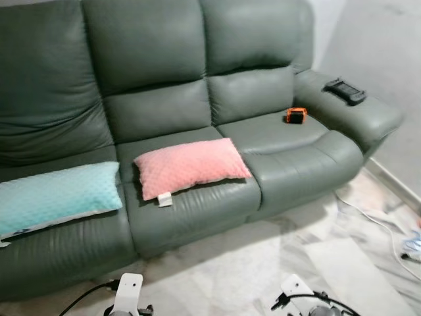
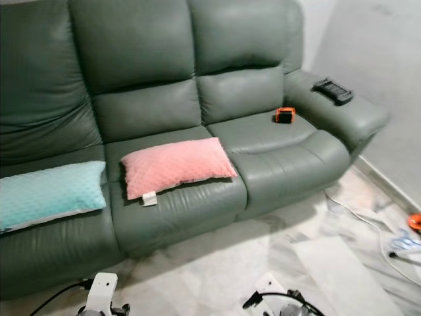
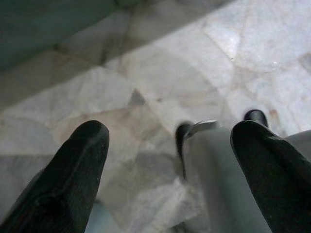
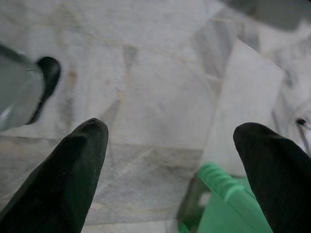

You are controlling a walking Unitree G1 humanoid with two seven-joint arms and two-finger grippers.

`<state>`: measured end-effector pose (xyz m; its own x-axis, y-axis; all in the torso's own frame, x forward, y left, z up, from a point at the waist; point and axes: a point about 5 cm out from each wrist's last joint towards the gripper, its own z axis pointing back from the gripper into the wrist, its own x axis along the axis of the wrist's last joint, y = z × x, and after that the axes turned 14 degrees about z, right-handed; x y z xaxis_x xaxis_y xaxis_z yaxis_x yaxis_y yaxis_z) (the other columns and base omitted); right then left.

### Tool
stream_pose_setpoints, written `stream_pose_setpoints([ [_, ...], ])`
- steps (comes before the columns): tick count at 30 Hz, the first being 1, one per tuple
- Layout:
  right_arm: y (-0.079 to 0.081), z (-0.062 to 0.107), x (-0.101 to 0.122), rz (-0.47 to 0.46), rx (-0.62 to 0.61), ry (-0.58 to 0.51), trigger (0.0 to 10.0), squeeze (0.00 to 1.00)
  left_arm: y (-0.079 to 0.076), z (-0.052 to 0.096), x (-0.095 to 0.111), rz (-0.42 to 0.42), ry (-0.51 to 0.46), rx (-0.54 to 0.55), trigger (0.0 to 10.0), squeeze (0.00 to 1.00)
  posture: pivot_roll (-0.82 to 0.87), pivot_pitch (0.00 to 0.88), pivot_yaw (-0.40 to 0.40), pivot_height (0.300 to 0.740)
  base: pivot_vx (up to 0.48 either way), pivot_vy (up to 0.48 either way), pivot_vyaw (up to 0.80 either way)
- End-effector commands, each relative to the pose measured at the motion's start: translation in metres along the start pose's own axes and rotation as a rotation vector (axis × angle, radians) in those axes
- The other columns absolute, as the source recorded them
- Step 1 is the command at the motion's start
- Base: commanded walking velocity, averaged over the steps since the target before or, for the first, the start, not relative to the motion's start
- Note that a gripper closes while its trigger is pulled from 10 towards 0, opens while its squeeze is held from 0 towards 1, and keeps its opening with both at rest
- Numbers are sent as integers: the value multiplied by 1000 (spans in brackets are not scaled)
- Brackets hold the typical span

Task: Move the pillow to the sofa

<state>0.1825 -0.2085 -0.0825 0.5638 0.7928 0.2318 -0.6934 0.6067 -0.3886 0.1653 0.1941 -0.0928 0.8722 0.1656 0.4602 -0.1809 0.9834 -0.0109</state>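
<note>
From the head views the pink dimpled fabric pillow (image 1: 191, 167) lies flat on the green leather sofa's (image 1: 276, 141) middle seat, so placing looks finished, while the wrist views show left gripper (image 3: 167, 165) and right gripper (image 4: 170, 165) spread wide, empty, over marble floor (image 4: 160, 97), with only backing away left.

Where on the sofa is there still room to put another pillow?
The right seat cushion is mostly bare, bordered by the pink pillow and the armrest; only a small orange gadget sits at its back. The middle seat is taken by the pink pillow, the left one by the blue pillow.
</note>
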Motion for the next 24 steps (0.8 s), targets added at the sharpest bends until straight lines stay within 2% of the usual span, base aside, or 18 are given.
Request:
stream_pose_setpoints([
  [1, 2, 0, -1, 7, 12, 3, 10000, 0, 2, 0, 1, -1, -1, 6, 10000, 0, -111, 0, -33, 720, 247, 0, -663],
  [4, 2, 0, -1, 8, 13, 3, 10000, 0, 2, 0, 1, -2, 0, 7, 10000, 0, -111, 0, -33, 720, 242, 0, -663],
  [13, 3, 0, -2, 1, 15, 3, 10000, 0, 2, 0, 0, -4, 2, 7, 10000, 0, -113, 0, -33, 720, 0, 0, -660],
  [20, 4, 0, 3, -2, 21, -8, 10000, 0, 2, 0, 0, -2, 3, 9, 10000, 0, -114, 0, -33, 720, 0, 0, 0],
  [24, 4, 0, 4, -3, 21, -10, 10000, 0, 1, 0, 0, -1, 4, 7, 10000, 0, -114, 0, -33, 720, 298, 0, 0],
])
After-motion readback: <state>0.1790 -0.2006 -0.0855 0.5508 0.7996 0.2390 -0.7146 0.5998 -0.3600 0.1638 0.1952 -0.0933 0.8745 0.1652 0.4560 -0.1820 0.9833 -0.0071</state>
